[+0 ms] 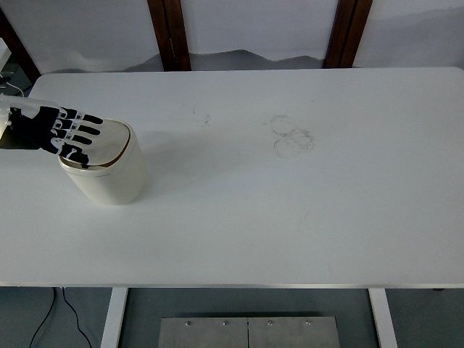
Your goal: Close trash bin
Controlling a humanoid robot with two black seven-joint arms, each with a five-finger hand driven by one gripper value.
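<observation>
We are laying our left hand [64, 135] flat over the top of the trash bin [106, 168], which is standing upright near the left end of the white surface [290, 210], a little back from its near edge. The fingers [90, 130] are spread and stretched out, holding nothing; we are using them as a flat paddle and not as a grip, since a lid wants a broad push from above, not a pinch. The palm is sitting over the bin's left rim and the fingertips are reaching towards the middle of the lid [109, 141], so the load is falling across the panel and not on one corner.

The lid is looking nearly level with the rim, with only a thin dark line showing along the near edge; we are judging it as almost shut, though we cannot tell whether it has seated fully. The bin is standing well apart from the faint ring marks [291, 136] further right, so nothing is crowding the press. Pushing straight down seems wise, since a sideways shove could tip or slide the light bin. Our right hand is not appearing in view.
</observation>
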